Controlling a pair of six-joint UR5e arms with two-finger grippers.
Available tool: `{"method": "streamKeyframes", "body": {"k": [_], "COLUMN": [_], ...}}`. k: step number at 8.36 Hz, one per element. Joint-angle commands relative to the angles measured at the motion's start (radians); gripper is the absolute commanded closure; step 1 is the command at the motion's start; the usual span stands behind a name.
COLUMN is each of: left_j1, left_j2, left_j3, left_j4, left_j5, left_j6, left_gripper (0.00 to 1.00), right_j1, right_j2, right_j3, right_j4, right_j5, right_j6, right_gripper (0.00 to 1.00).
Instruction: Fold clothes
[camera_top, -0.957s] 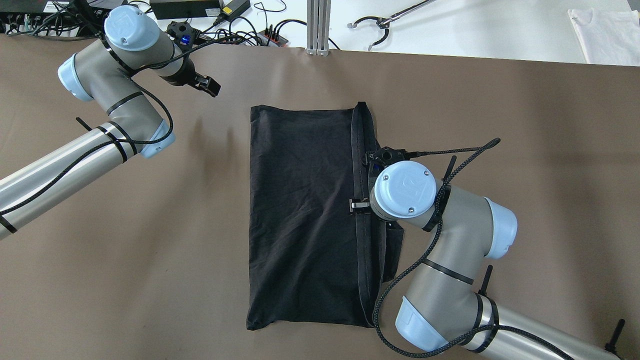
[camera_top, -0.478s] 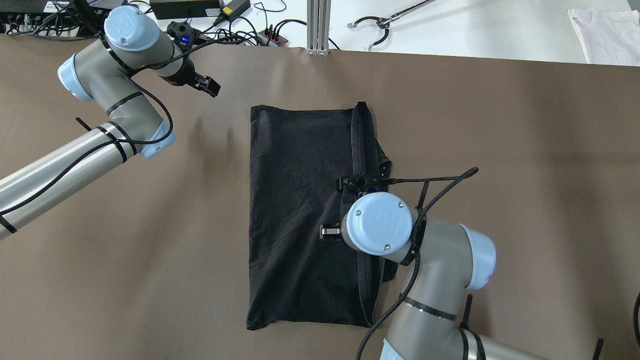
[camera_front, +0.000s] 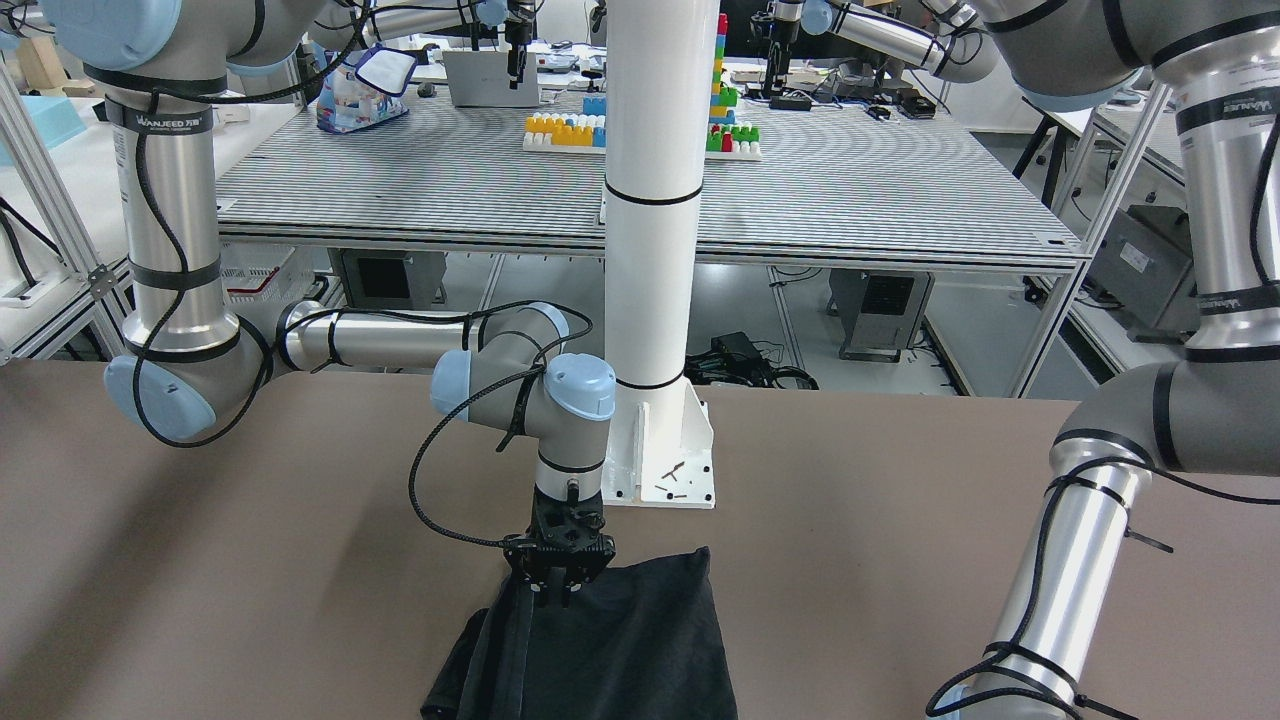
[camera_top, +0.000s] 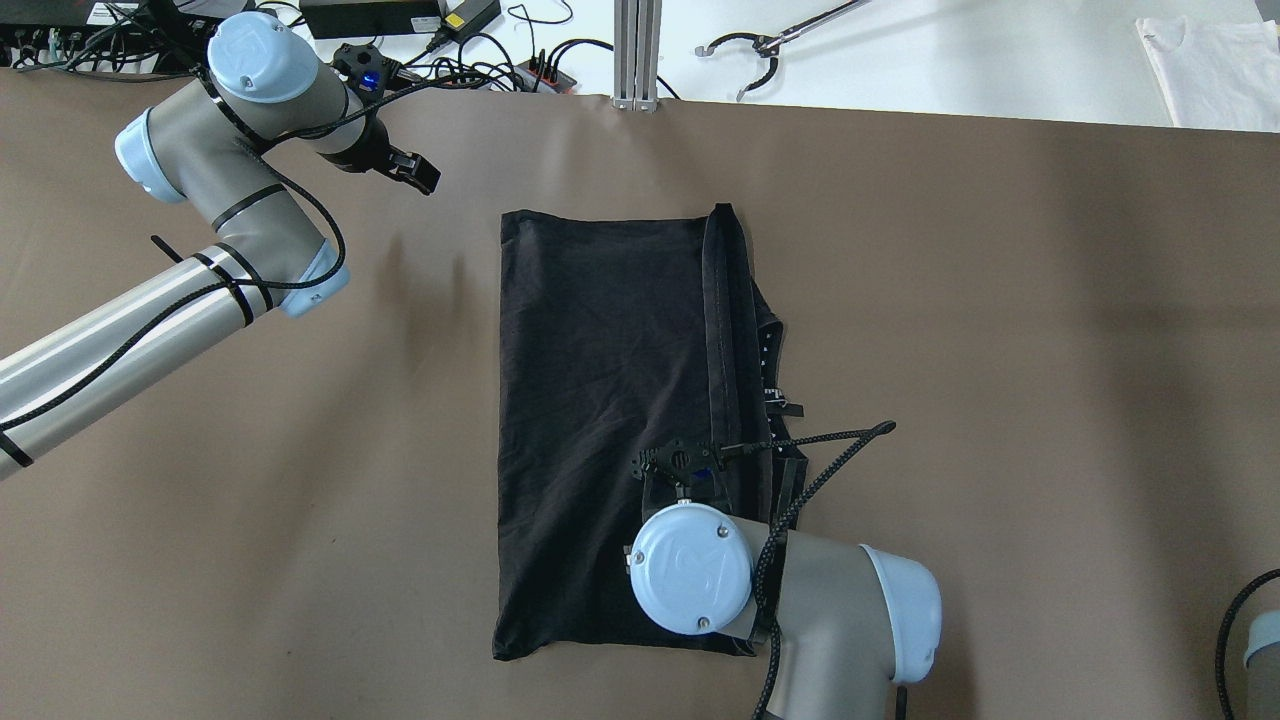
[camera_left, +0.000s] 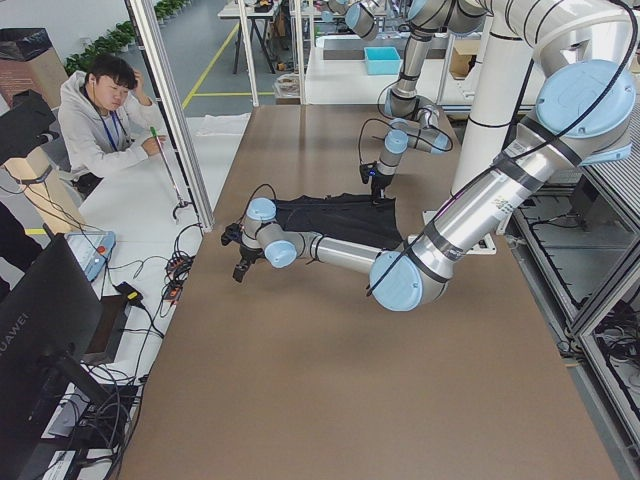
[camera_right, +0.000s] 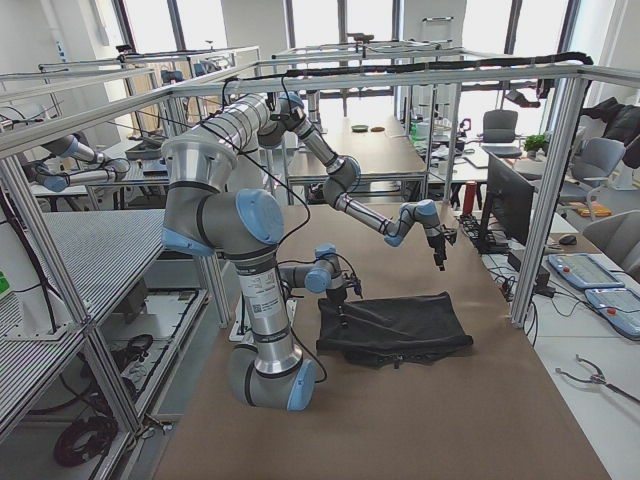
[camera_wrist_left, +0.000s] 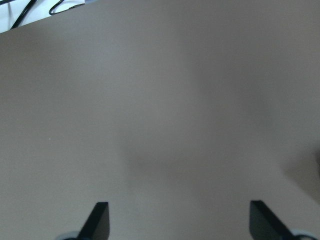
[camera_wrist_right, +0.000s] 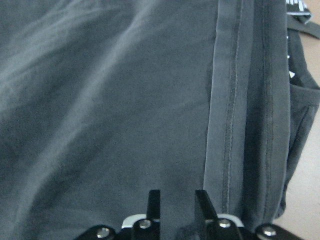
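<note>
The clothes (camera_top: 600, 430) are one black piece lying folded flat on the brown table, with a stitched hem (camera_top: 722, 330) running along its right side. My right gripper (camera_front: 558, 598) points straight down over the cloth's robot-side end, hidden under its own wrist in the overhead view. In the right wrist view its fingertips (camera_wrist_right: 153, 200) stand a narrow gap apart just above the fabric (camera_wrist_right: 100, 100), left of the hem, with nothing between them. My left gripper (camera_top: 418, 178) hovers wide open over bare table at the far left, apart from the cloth; only table shows between its fingers (camera_wrist_left: 100, 220).
The white pole's base plate (camera_front: 660, 470) is bolted just behind the cloth on the robot side. Cables and a power strip (camera_top: 540, 70) line the far edge. A grabber tool (camera_top: 760, 50) and white garment (camera_top: 1210, 70) lie beyond. A person (camera_left: 100, 120) sits past the table.
My right arm has travelled along the hem from the cloth's middle toward the robot-side end. The cloth has kept its shape and the left arm has stayed put.
</note>
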Motion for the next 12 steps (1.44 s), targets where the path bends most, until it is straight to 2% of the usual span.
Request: {"method": "streamKeyframes", "body": {"k": [1,2,7,12], "left_j1": [0.0,0.0,0.0,0.0], "left_j2": [0.0,0.002,0.002,0.002], "left_j3": [0.0,0.0,0.003,0.003], "left_j4": [0.0,0.0,0.0,0.0], "left_j5": [0.0,0.0,0.0,0.0], "left_j6": [0.001,0.002,0.003,0.003], "left_gripper": [0.0,0.0,0.0,0.0], "right_j1": [-0.063,-0.092,-0.124,-0.124], "right_j2": [-0.014,-0.04,-0.038,-0.021], "right_j3": [0.066,0.062,0.042,0.006], "right_j4": [-0.167,-0.168,-0.165,-0.133], "right_j5": [-0.031,-0.075,-0.092,-0.092], "right_j6": [-0.013,-0.015,-0.013,-0.012], "right_gripper": [0.61,0.58,0.58,0.65]}}
